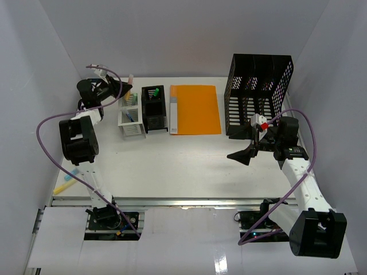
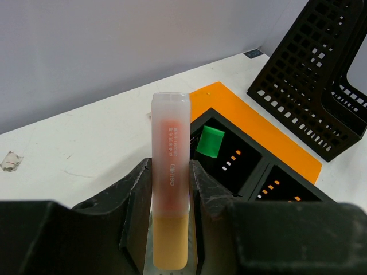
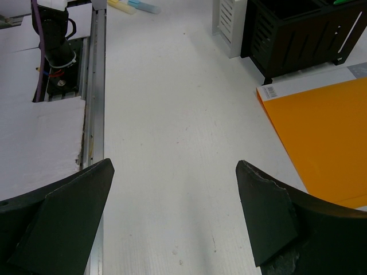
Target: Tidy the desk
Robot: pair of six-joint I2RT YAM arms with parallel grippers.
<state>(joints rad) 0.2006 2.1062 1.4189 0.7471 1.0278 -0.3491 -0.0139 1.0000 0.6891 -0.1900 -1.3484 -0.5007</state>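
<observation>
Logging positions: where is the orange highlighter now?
The orange highlighter is clamped in the left hand, raised over the desk, far left, by the white pen holder.

The desk (image 3: 172, 114) is a matt white board with a fine ribbed grain and a few faint specks. The rail (image 3: 98, 86) along its front edge is bare metal with a dull brushed sheen. Toward the back edge, the orange folder (image 1: 198, 109) is smooth with a soft satin finish; plastic or card, I cannot tell. The file rack (image 2: 321, 86) at the back right corner is black, perforated and semi-gloss. The black organizer (image 2: 241, 166) is smooth, slightly shiny plastic. The highlighter (image 2: 170, 160) has a frosted translucent plastic cap over an opaque yellow-orange barrel. The left gripper (image 2: 170, 195) and right gripper (image 3: 175, 217) have matt black, faintly grainy plastic fingers (image 3: 269, 212), one chipped along its edge.
</observation>
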